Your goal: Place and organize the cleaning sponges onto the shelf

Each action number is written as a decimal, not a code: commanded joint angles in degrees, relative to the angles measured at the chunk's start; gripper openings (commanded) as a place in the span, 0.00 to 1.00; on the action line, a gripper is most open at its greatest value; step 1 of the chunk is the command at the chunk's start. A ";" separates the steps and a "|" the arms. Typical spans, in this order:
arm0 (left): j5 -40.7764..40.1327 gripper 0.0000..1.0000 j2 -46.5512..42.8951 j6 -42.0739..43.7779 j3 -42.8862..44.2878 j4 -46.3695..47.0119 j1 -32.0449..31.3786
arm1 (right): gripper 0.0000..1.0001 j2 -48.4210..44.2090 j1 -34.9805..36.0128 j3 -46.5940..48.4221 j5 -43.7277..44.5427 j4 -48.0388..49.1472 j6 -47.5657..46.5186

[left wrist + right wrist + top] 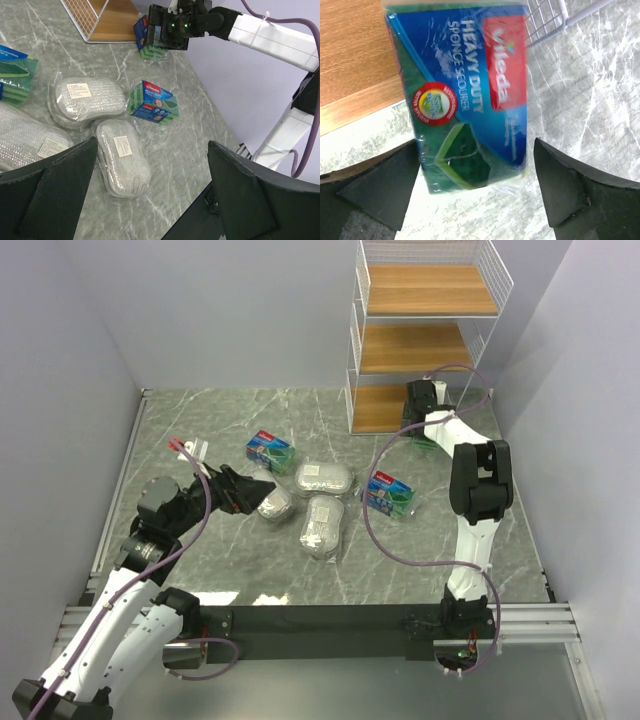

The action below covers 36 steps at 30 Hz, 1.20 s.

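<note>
The white wire shelf (430,340) with wooden tiers stands at the back right. My right gripper (422,418) is at its lowest tier, open, its fingers (385,185) on either side of a green sponge pack (465,90) that lies at the tier's edge. Two more green packs (270,450) (390,495) and three silvery oval packs (325,478) (322,523) (273,506) lie on the table. My left gripper (262,486) is open and empty, held high above the table. The left wrist view shows a silvery pack (122,157) and a green pack (154,101).
The grey marble table (200,430) is walled on the left, back and right. The shelf's wire-mesh side (545,20) stands close to the right gripper. A black bar (320,620) runs along the near edge between the arm bases.
</note>
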 commanded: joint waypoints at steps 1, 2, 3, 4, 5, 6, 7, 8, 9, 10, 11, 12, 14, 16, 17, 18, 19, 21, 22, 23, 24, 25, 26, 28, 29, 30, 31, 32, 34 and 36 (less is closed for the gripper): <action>0.87 0.98 -0.15 0.05 0.16 1.85 -0.17 | 0.99 -1.79 0.18 -0.62 1.01 3.78 -0.92; 0.96 0.98 -0.06 0.05 0.16 1.85 -0.17 | 0.99 -2.14 0.18 -1.41 1.10 3.95 -0.57; 0.96 0.98 -0.15 0.05 0.16 1.85 -0.17 | 1.00 -2.84 0.18 -1.59 1.27 3.96 -0.22; 0.96 0.98 -0.15 -0.03 0.08 1.94 -0.17 | 1.00 -3.11 0.18 -1.94 1.62 3.70 0.22; 0.87 0.98 -0.32 -0.03 0.07 1.85 -0.17 | 1.00 -3.63 0.18 -2.46 1.97 3.78 1.01; 0.79 0.98 -0.59 0.05 0.07 1.85 -0.17 | 1.00 -4.77 0.18 -2.82 2.33 3.78 1.37; 0.79 0.98 -0.68 0.05 0.07 1.76 -0.17 | 1.00 -5.39 0.18 -3.17 2.59 3.87 1.89; 0.79 0.98 -0.59 0.05 -0.01 1.76 -0.17 | 1.00 -7.13 0.18 -4.30 2.77 4.22 2.68; 0.79 0.98 -0.68 0.05 -0.01 1.76 -0.17 | 1.00 -8.02 0.18 -5.01 2.86 4.83 2.95; 0.79 0.98 -0.68 -0.03 -0.10 1.94 -0.17 | 1.00 -9.08 0.18 -5.71 2.86 5.27 3.30; 0.87 0.98 -0.59 -0.03 -0.10 1.94 -0.17 | 1.00 -10.91 0.18 -7.29 2.07 5.88 3.83; 1.05 0.98 -0.50 -0.12 -0.10 2.11 -0.17 | 1.00 -11.89 0.18 -8.17 0.33 7.37 3.83; 1.14 0.98 -0.33 -0.21 -0.01 2.29 -0.17 | 1.00 -13.91 0.01 -9.49 -1.18 7.73 4.88; 1.05 0.98 -0.24 -0.04 0.07 1.85 -0.17 | 1.00 -15.14 0.09 -10.29 -4.17 8.26 5.15; 1.05 0.98 -0.32 -0.03 0.07 1.85 -0.17 | 1.00 -16.11 0.09 -10.99 -5.48 8.61 5.32; 0.96 0.98 -0.59 -0.03 -0.01 1.85 -0.17 | 1.00 -16.55 0.01 -11.34 -6.97 9.14 5.50; 0.87 0.98 -0.76 0.14 -0.01 1.68 -0.17 | 1.00 -16.99 0.01 -11.43 -8.21 8.62 5.94; 0.61 0.98 -1.03 0.14 -0.01 1.50 -0.17 | 0.85 -17.78 0.01 -10.82 -8.57 4.95 8.74; 0.61 0.98 -0.94 0.05 -0.01 1.59 -0.17 | 0.73 -17.87 0.01 -10.73 -8.13 3.36 10.15; 0.70 0.99 -1.03 0.05 -0.01 1.67 -0.17 | 0.42 -18.14 -0.08 -10.99 -7.70 1.95 13.29; 0.70 0.98 -1.11 -0.03 -0.01 1.85 -0.17 | 0.25 -18.57 0.00 -11.60 -7.26 -0.41 15.24; 0.78 0.98 -1.12 -0.12 -0.10 1.94 -0.17 | 0.04 -18.93 0.01 -12.57 -7.34 -0.96 16.91; 0.79 0.98 -1.12 -0.12 -0.01 2.03 -0.17 | 0.00 -19.89 0.01 -15.01 -7.51 -1.14 19.62; 0.87 0.98 -1.20 -0.12 -0.10 1.94 -0.17 | 0.00 -20.95 -0.08 -17.49 -8.21 -1.49 22.36; 0.96 0.98 -1.20 -0.12 -0.01 1.85 -0.17 | 0.00 -21.73 -0.17 -19.59 -8.65 -1.41 24.73; 1.05 0.98 -1.29 -0.04 -0.01 1.76 -0.17 | 0.00 -22.00 -0.17 -20.65 -8.74 -1.14 25.88; 1.05 0.98 -1.47 0.05 -0.01 1.68 -0.17 | 0.00 -22.18 -0.26 -21.53 -8.66 -1.05 26.94; 0.96 0.98 -1.47 0.05 0.07 1.50 -0.17 | 0.00 -21.83 -0.52 -22.41 -8.48 -1.14 29.12; 0.96 0.99 -1.64 0.05 0.07 1.50 -0.17 | 0.00 -20.69 -1.75 -22.34 -9.44 -1.14 31.50; 1.05 0.99 -1.82 0.05 -0.01 1.59 -0.17 | 0.00 -18.06 -3.76 -21.72 -11.72 -0.70 32.74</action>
